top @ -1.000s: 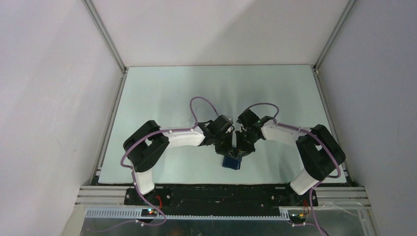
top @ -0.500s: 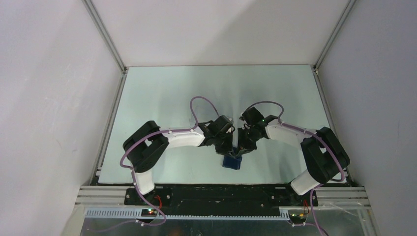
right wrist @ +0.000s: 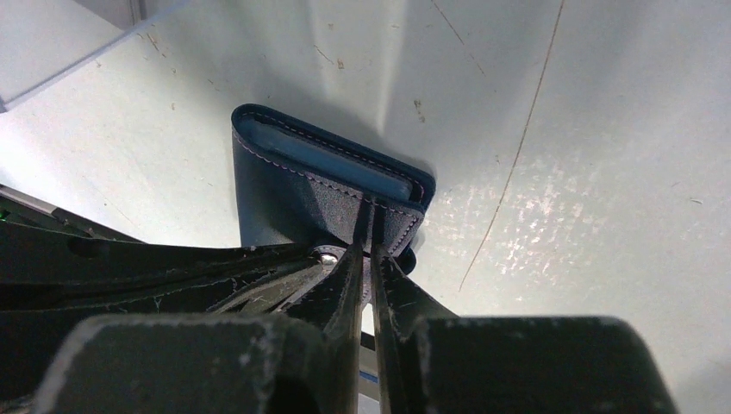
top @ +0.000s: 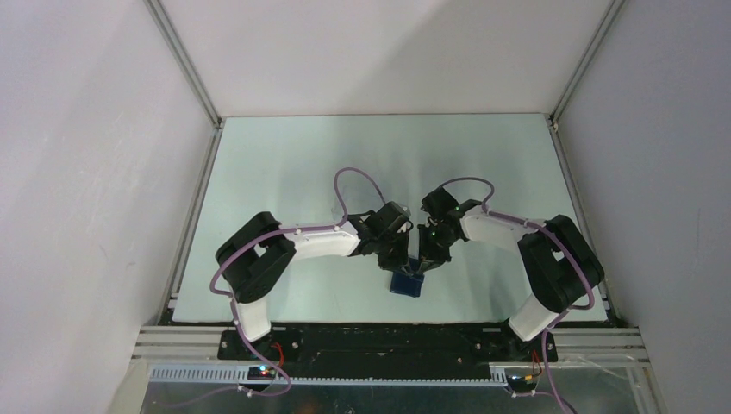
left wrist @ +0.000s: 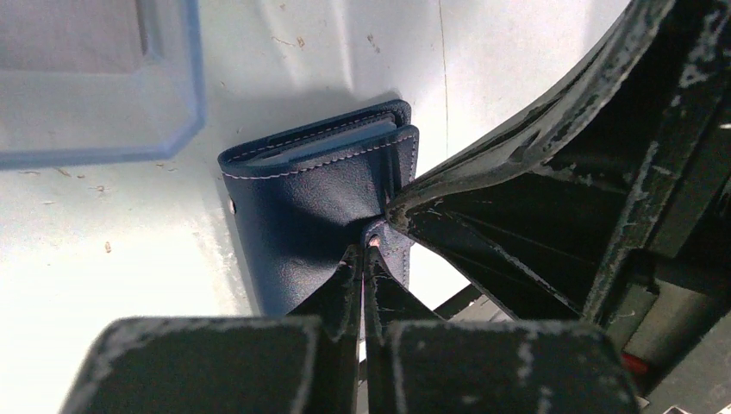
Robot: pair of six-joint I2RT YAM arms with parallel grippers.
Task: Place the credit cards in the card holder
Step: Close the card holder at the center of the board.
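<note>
A small dark navy-blue folding leather card holder (top: 405,283) sits on the pale grey-green table (top: 302,164), near the front edge and about midway between the two arm bases, with both arms bent inward over it. The black two-finger left gripper (top: 401,263) and the black two-finger right gripper (top: 427,263) meet at its far side, almost touching each other. In the left wrist view the left gripper (left wrist: 362,259) is clenched tight, its tips pressed to the near stitched edge of the card holder (left wrist: 319,207) beside a small metal snap; whether any leather is nipped between them cannot be told. A worn black finger of the right gripper reaches in from the right and touches the same edge. In the right wrist view the right gripper (right wrist: 369,228) is closed to a thin slit that pinches the stitched cover edge of the card holder (right wrist: 293,198). The holder is folded nearly flat, and a lighter blue layer (right wrist: 328,155) shows between its covers. A pale, nearly see-through plastic box (left wrist: 86,78) with a bluish rim lies on the table near the holder, apart from it.
</note>
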